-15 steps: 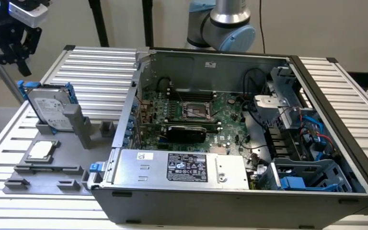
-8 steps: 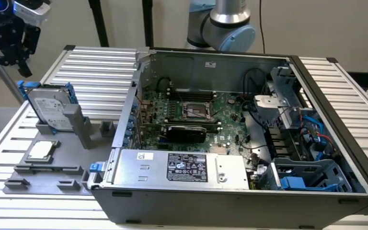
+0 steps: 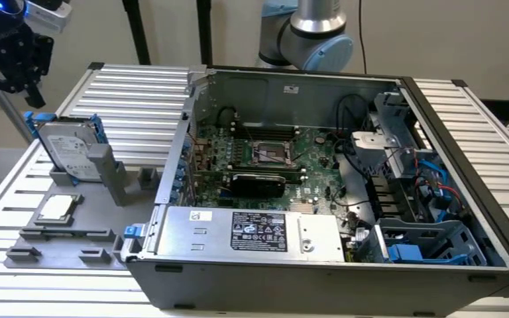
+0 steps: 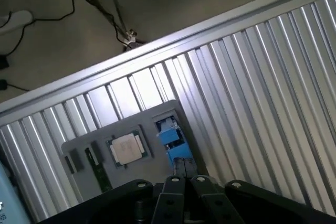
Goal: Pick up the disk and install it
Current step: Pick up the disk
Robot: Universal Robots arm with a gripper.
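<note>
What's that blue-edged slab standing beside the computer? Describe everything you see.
The disk is a flat silver-grey metal hard drive with a white label and blue plastic rails along its edges. It stands upright in a grey holder at the exterior view's left, outside the computer case. The gripper hangs above, apart.

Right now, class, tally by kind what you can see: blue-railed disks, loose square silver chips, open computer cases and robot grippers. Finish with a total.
disk: 1
silver chip: 1
computer case: 1
gripper: 1
Total: 4
</note>
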